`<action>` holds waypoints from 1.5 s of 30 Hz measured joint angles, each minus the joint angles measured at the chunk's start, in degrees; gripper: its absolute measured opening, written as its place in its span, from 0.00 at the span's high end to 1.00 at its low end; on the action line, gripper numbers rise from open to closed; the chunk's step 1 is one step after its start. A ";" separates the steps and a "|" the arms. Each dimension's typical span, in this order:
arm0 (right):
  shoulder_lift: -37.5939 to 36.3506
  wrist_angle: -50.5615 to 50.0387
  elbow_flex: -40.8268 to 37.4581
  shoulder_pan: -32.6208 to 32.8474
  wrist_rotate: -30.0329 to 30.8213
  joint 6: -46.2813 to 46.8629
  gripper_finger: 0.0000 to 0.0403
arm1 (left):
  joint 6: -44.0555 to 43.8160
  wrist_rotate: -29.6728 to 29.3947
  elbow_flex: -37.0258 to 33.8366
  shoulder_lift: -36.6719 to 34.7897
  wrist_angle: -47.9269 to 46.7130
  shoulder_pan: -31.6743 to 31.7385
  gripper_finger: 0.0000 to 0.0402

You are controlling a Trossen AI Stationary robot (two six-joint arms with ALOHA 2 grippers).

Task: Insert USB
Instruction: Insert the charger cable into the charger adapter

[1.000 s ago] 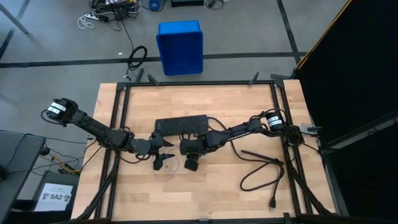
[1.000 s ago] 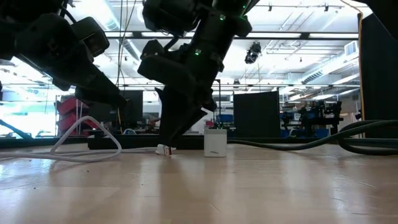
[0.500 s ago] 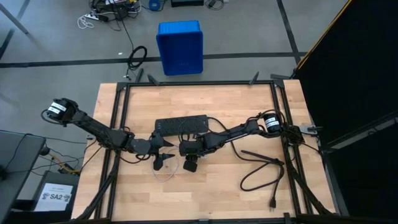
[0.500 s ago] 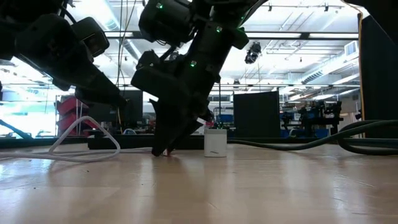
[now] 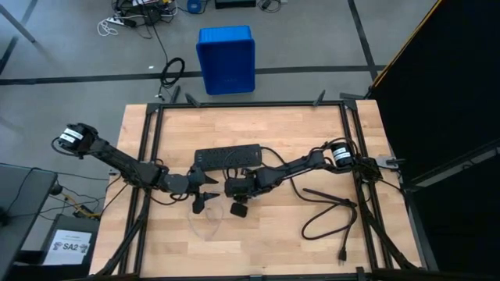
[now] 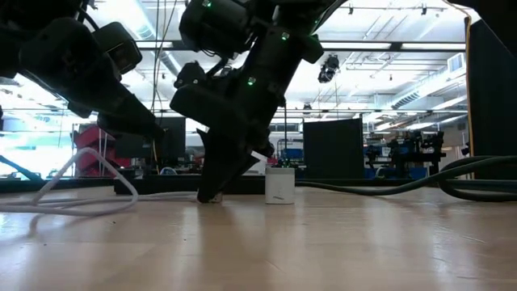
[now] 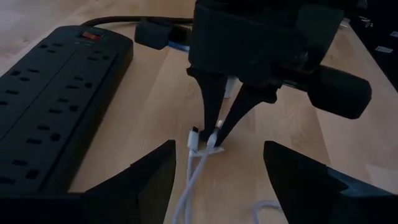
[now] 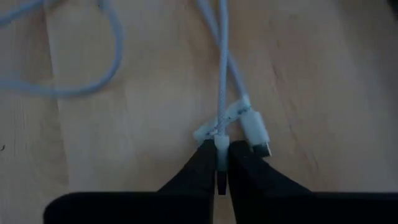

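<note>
Black power strip [image 5: 227,156] lies flat at centre of the wooden table [image 5: 273,234]. Thick black power cord [image 5: 328,212] loops at the table's lower right. Small white cube adapter [image 6: 279,186] stands upright mid-frame. Blue bin [image 5: 226,59] sits on the floor, upper centre.

Bright ceiling lights are backlighting the low view, silhouetting both arms, while the right wrist view is looking softly blurred.
</note>
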 joint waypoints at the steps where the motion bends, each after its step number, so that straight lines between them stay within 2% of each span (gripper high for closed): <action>1: -0.02 0.77 -0.05 0.17 1.08 0.00 0.99 | 0.06 0.00 0.00 -0.63 -0.11 0.00 0.43; 7: -0.97 8.11 -0.20 0.47 6.42 -1.86 1.00 | 1.68 0.60 0.72 -7.66 0.25 -1.49 0.43; 12: -1.74 17.08 -0.14 0.38 6.01 -4.80 1.00 | 7.31 0.42 0.87 -13.62 3.55 -6.86 0.43; 18: -2.32 29.19 -0.10 -1.01 4.63 -9.04 1.00 | 14.02 -2.46 1.03 -17.04 9.00 -14.95 0.43; 22: -5.26 32.09 0.06 -2.70 2.59 -10.59 1.00 | 16.18 -8.16 1.01 -19.09 8.75 -19.95 0.43; 28: -11.60 33.32 0.08 -3.40 4.54 -15.25 1.00 | 17.12 -18.24 0.98 -20.24 6.98 -24.71 0.43; 33: -15.36 36.17 0.23 -2.84 8.09 -19.38 1.00 | 15.40 -19.62 0.96 -20.12 6.60 -25.16 0.43; 38: -15.97 36.94 0.17 -2.79 8.20 -20.05 1.00 | 13.83 -20.96 0.96 -19.74 6.45 -25.14 0.43; 43: -15.97 37.80 0.16 -2.44 6.23 -19.88 1.00 | 13.56 -32.85 0.91 -18.72 3.73 -24.50 0.43; 45: -15.97 38.87 0.12 -1.41 5.44 -19.88 1.00 | 13.98 -34.98 0.64 -18.80 4.11 -24.55 0.43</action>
